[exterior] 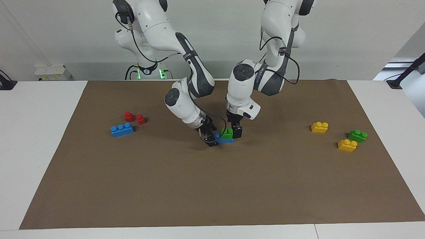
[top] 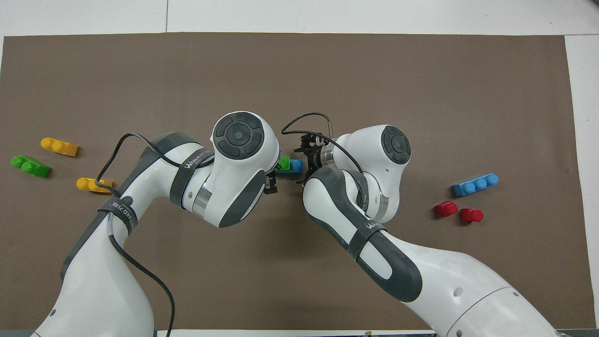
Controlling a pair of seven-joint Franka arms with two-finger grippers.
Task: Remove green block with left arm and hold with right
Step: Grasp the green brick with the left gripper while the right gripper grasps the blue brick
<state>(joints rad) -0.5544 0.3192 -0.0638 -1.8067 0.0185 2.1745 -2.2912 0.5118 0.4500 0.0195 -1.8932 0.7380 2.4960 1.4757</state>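
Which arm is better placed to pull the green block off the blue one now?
Left. The left claw is coming down above the green block, while the right claw sits at the blue block under it, placed to brace.

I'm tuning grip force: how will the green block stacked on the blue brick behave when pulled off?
The green block looks like rigid moulded plastic, so probably stiff and light. Its smooth sides may be slippery. It sits studded onto the blue brick, so that would likely lift too unless the right gripper holds it.

table (exterior: 40, 132) | brown mat (exterior: 212, 186) | on mat: blue (exterior: 122, 129), red (exterior: 128, 116), yellow bricks (exterior: 319, 127)
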